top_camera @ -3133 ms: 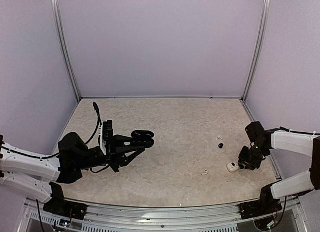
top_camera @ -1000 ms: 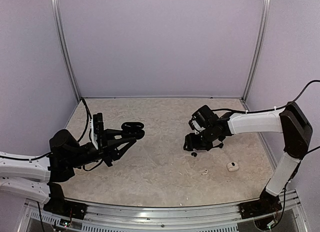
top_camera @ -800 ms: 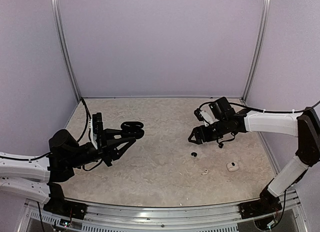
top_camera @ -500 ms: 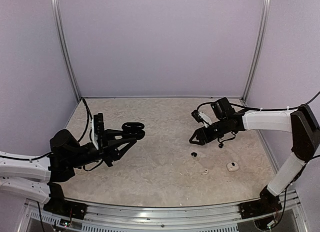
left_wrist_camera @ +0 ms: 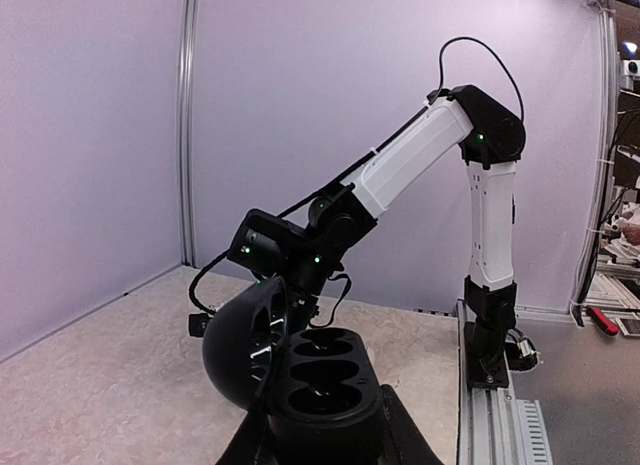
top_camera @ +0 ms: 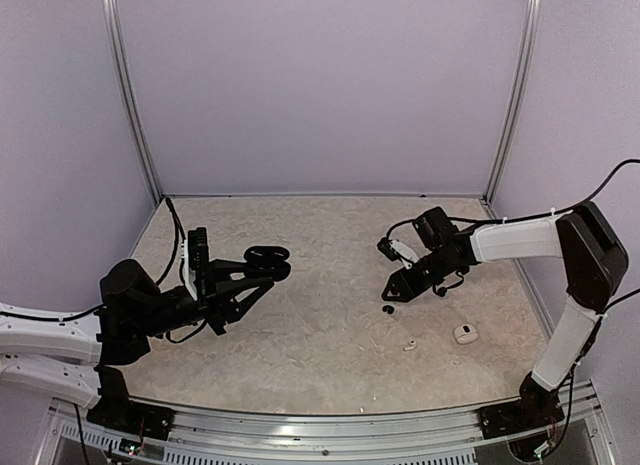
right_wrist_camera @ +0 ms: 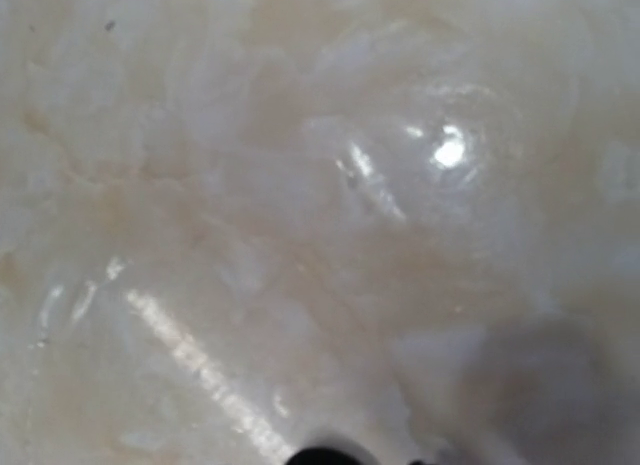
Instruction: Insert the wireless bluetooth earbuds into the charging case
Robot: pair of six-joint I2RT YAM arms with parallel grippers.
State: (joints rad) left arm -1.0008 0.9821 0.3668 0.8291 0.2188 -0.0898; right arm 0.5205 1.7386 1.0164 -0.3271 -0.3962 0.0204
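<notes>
One black earbud lies loose on the table, right of centre. The right gripper hangs just above and beside it, tips angled down. The step in hand looks like the pick-up of this bud. I cannot tell whether the jaws stand wide or narrow: the top view is too small, and the right wrist view gives only blurred tabletop and a dark smudge at its lower edge, fingertip or bud.

A white earbud lies nearer the front, with the white case just to its right. Well apart on the left, the left gripper is clamped on the black case, lid open and wells exposed.

The next move calls for a square, careful pinch on a tiny, rounded bud, then a carry across to the wells. No other earbuds can be made out; the right arm may cover them.
</notes>
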